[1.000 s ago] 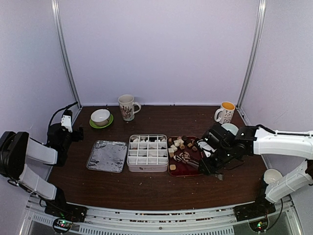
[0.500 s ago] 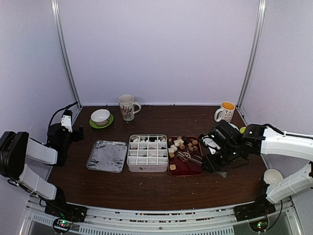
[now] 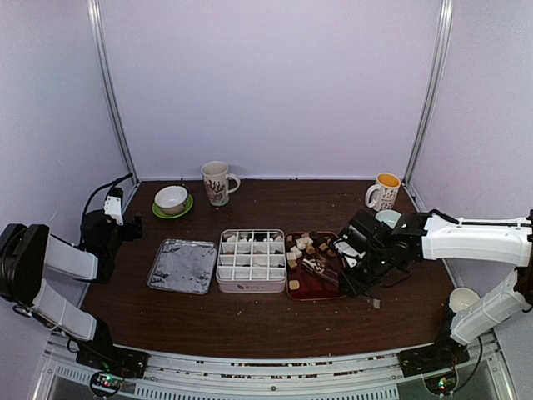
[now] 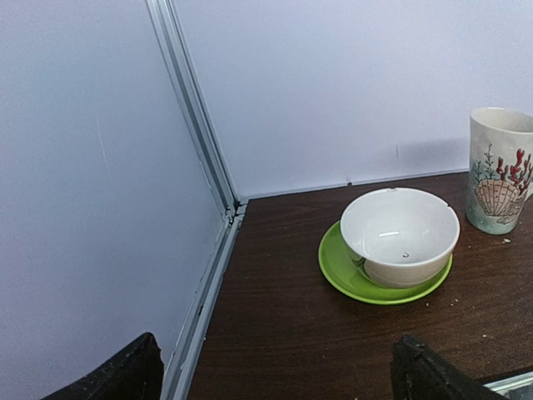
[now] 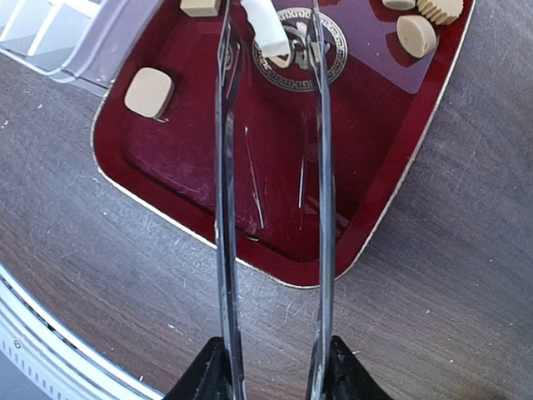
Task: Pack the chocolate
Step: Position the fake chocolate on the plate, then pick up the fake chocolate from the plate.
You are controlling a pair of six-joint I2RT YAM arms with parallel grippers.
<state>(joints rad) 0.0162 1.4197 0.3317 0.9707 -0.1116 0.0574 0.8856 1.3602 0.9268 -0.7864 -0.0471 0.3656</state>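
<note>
The chocolate (image 3: pixel 304 243) lies as small tan, cream and dark pieces in the dark-red tray (image 3: pixel 321 289). A few dark pieces sit in the back row of the white divided box (image 3: pixel 251 260). My right gripper (image 3: pixel 360 273) is shut on the metal tongs (image 3: pixel 319 268), which reach over the tray. In the right wrist view the tongs (image 5: pixel 225 167) run from my gripper (image 5: pixel 271 367) out over the tray (image 5: pixel 366 200). A cream piece (image 5: pixel 265 29) sits near their tips, with tan pieces (image 5: pixel 150 92) nearby. My left gripper (image 3: pixel 112 208) is open and empty at the far left.
A flat silvery lid (image 3: pixel 182 265) lies left of the box. A white bowl on a green saucer (image 4: pixel 400 237) and a shell-pattern mug (image 4: pixel 500 167) stand at the back left. A yellow-lined mug (image 3: pixel 384 192) stands at the back right. A white part of my right arm sits at the right edge.
My right arm drew back to the right, then came left again, shifting the tongs slightly over the tray. The left arm has not moved.
</note>
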